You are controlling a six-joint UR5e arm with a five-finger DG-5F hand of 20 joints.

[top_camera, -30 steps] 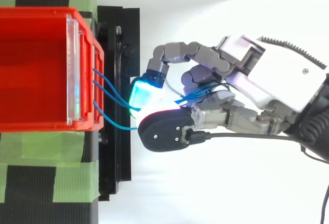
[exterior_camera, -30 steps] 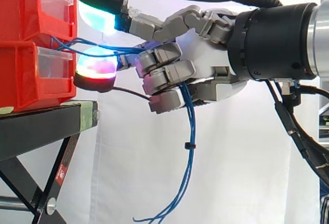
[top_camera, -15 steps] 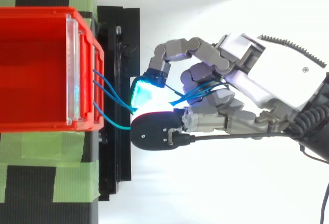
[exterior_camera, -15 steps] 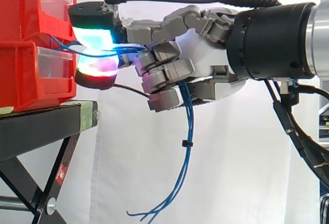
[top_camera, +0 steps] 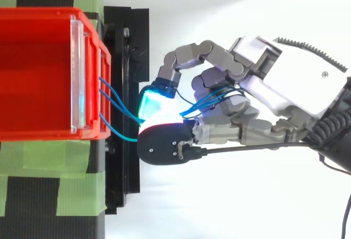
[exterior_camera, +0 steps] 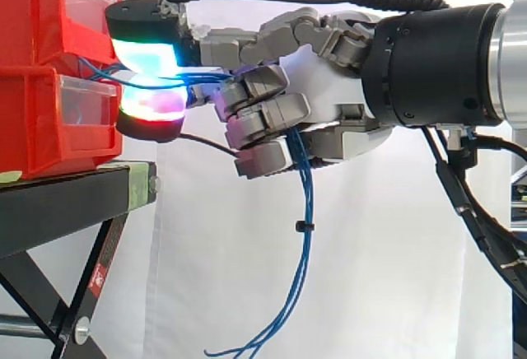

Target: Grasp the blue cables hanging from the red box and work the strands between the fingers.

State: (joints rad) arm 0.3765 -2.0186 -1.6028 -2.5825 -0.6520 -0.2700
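A black stand [exterior_camera: 58,211] is seen at the left, its flat top carried on slanted black legs. Two bins are stacked on it. The lower red bin [exterior_camera: 37,128] is set directly on the top, and the upper red bin [exterior_camera: 33,13] is borne by the lower one. Each bin's front is closed by a clear panel [top_camera: 78,74] turned to the right. Strips of green tape [top_camera: 49,159] are laid across the stand's top beside the bins, and one is folded over its front edge.

The bins [exterior_camera: 41,120] are red, the stand [exterior_camera: 58,202] black with strips of green tape [top_camera: 49,159]. The blue cables [exterior_camera: 306,194] carry a black tie [exterior_camera: 304,226]. The hand [exterior_camera: 329,95] is grey and white — its pads [exterior_camera: 148,53] glow cyan-green and red-magenta — against a white curtain [exterior_camera: 370,277].
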